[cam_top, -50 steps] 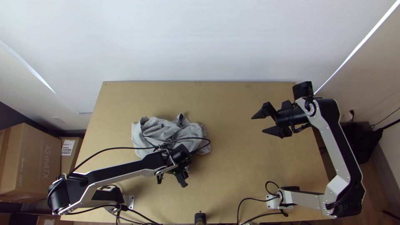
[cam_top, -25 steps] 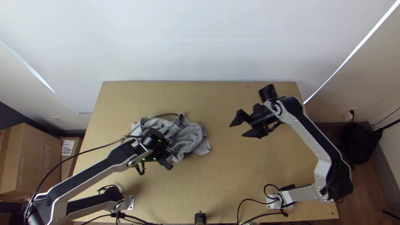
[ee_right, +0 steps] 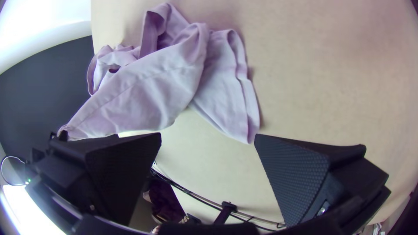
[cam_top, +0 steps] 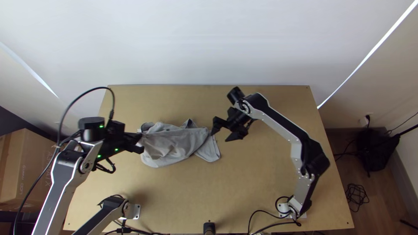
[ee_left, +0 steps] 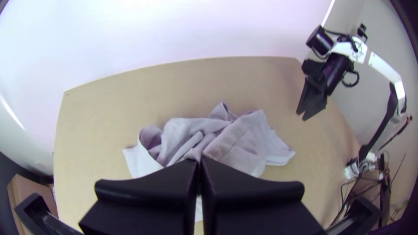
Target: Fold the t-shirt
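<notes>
The grey t-shirt (cam_top: 170, 143) lies bunched on the left half of the table, one part pulled taut up toward the left. My left gripper (cam_top: 140, 142) is shut on that part at the shirt's left end; in the left wrist view the closed left gripper (ee_left: 199, 161) has cloth (ee_left: 235, 139) at its tips. Beside the shirt's right end, my right gripper (cam_top: 219, 135) stands open. Between the spread fingertips of the right gripper (ee_right: 208, 135), in the right wrist view, there is no cloth; the shirt (ee_right: 143, 91) lies beyond them.
The wooden table (cam_top: 270, 182) extends around the shirt, with bare wood to the right and in front. Cables (cam_top: 261, 210) run along the near edge by the right arm's base. Cardboard boxes (cam_top: 21, 174) stand off the table at the left.
My left gripper has moved left and up the picture, drawing part of the shirt along and smoothing its near side. The right gripper has come leftward to the shirt's right end, staying open.
</notes>
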### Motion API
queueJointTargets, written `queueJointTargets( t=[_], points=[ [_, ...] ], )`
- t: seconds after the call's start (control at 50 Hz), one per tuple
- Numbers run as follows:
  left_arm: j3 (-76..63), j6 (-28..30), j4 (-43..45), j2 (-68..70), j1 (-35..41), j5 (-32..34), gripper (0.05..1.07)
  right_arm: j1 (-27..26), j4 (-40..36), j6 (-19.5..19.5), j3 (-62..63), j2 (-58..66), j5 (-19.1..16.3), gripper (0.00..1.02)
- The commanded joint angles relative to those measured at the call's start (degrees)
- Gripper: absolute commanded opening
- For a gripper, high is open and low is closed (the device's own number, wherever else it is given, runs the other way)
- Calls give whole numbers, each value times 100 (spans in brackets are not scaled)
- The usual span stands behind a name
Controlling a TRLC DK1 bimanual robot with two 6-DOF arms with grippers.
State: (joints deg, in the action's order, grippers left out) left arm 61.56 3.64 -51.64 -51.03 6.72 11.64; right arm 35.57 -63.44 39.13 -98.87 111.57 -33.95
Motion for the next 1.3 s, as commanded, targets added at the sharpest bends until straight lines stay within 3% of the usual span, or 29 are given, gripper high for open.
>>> queueJointTargets(
  t=[0.0, 0.14, 0.36, 0.68, 0.76, 0.86, 1.1, 1.28],
  points=[
    [190, 216, -83, 392, -558, 207, 8, 231, -37, 200, -695, 550, -32, 98],
    [181, 585, -83, 743, -1472, 401, 8, 451, -151, 367, -1609, 1227, -32, 98],
    [84, 1016, 22, 761, -3722, 1315, 8, 565, -221, 718, -2804, 2018, -32, 98],
    [14, 998, 233, 673, -4812, 1490, 8, 574, 60, 1193, -3402, 2440, -32, 97],
    [14, 990, 242, 664, -4812, 1490, 8, 530, 60, 1035, -3393, 2352, 3, 97],
    [-30, 972, 339, 655, -4812, 1490, 8, 398, 104, 710, -3235, 2159, 478, 98],
    [-48, 946, 391, 400, -5031, 1490, 8, 275, 121, -451, -1934, 1420, 478, 98],
    [-39, 849, 462, 295, -5093, 1490, 8, 266, 121, -591, -941, 981, 425, 98]
  ],
)
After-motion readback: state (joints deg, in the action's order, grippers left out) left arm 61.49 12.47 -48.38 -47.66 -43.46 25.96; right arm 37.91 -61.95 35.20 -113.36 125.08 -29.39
